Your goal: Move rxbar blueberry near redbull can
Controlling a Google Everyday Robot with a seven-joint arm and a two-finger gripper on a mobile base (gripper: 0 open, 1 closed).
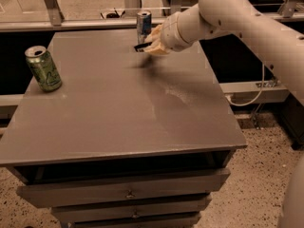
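The redbull can [143,25], slim, silver and blue, stands upright at the far edge of the grey table [118,108]. My gripper [153,45] hangs just in front of and right of the can, low over the table. It is shut on the rxbar blueberry [141,47], a dark flat bar that sticks out to the left of the pale fingers [159,39]. The bar is held roughly level, close to the can's base. Whether the bar touches the table I cannot tell.
A wider green can [43,68] stands upright near the table's left edge. The table has drawers [128,191] below its front edge. Metal railings [52,4] and a low ledge run behind the table. A cable [256,91] hangs to the right.
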